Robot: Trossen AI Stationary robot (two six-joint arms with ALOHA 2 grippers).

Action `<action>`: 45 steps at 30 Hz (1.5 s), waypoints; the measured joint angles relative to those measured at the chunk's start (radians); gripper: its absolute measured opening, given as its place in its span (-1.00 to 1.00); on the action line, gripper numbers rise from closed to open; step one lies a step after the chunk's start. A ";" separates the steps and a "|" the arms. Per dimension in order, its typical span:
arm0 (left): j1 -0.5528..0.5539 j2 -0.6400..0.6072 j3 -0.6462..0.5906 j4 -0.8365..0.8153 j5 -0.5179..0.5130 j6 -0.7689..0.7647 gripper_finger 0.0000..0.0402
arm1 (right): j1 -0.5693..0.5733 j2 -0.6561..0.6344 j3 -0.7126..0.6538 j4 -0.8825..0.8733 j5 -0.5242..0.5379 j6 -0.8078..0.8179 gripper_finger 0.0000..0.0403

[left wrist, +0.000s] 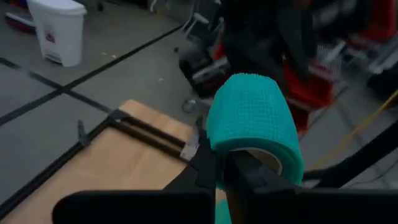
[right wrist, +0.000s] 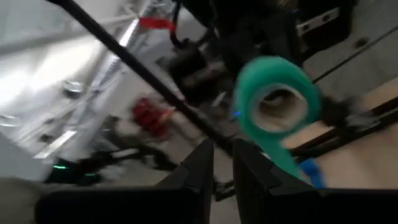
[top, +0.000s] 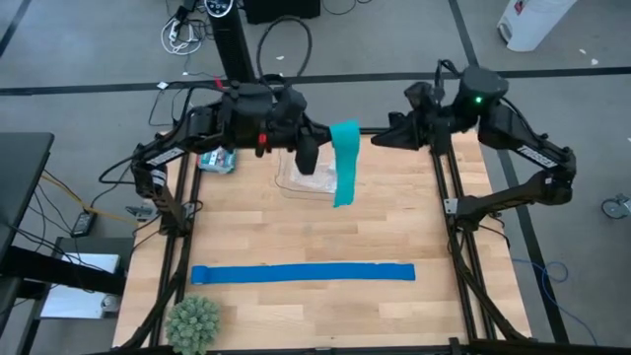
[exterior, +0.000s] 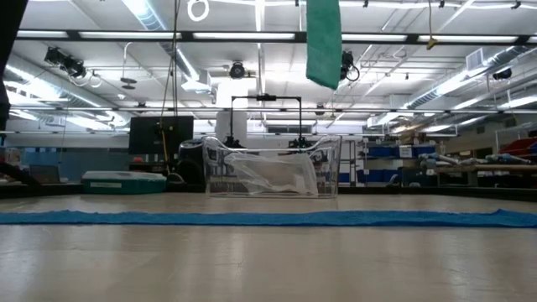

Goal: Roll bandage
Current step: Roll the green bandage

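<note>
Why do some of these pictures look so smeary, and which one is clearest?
Right wrist view: the teal bandage and the room behind it streak with motion blur. Left wrist view: the bandage roll is fairly crisp, the left tool and background soft. Low view: ceiling lights glare, the clear plastic container glints. High view: evenly lit, clearest.

this is a robotics lab or workshop in a big industrial hall. the low view shows a high open ceiling with long strip lights, exposed ducts and hanging cables, and shelving racks stocked with blue bins along the back wall. a dark monitor stands on a bench. the high view shows a grey concrete floor crossed by dark tape lines, loose cables trailing over it, and a wooden worktable fenced by a black metal frame carrying two robot arms. a white bin stands on the floor.
</note>
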 joint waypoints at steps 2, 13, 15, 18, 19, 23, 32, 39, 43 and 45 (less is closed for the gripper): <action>0.018 0.000 0.000 0.048 0.045 -0.033 -0.92 | 0.024 -0.015 0.000 -0.058 0.085 -0.090 -0.72; 0.082 0.000 0.000 0.142 0.185 -0.212 -0.92 | 0.148 -0.044 -0.001 -0.202 0.334 -0.360 -0.72; 0.091 -0.001 0.000 0.142 0.191 -0.235 -0.90 | 0.176 -0.032 -0.001 -0.203 0.356 -0.405 -0.72; 0.095 0.000 0.000 0.153 0.192 -0.241 -0.90 | 0.222 -0.021 -0.002 -0.207 0.428 -0.477 -0.72; 0.095 0.000 0.000 0.165 0.193 -0.241 -0.90 | 0.235 -0.019 -0.002 -0.205 0.459 -0.502 -0.72; 0.093 -0.001 0.000 0.180 0.196 -0.250 -0.90 | 0.276 -0.003 -0.002 -0.207 0.543 -0.609 -0.72; 0.093 0.000 0.000 0.180 0.209 -0.264 -0.90 | 0.297 -0.009 -0.002 -0.269 0.634 -0.655 -0.73; 0.093 0.000 0.000 0.202 0.219 -0.268 -0.90 | 0.297 0.005 -0.002 -0.392 0.663 -0.655 -0.73; 0.093 0.000 0.000 0.202 0.227 -0.268 -0.90 | 0.297 -0.001 -0.002 -0.414 0.701 -0.649 -0.73; 0.093 0.000 0.000 0.203 0.228 -0.268 -0.90 | 0.297 -0.003 -0.002 -0.410 0.704 -0.656 -0.73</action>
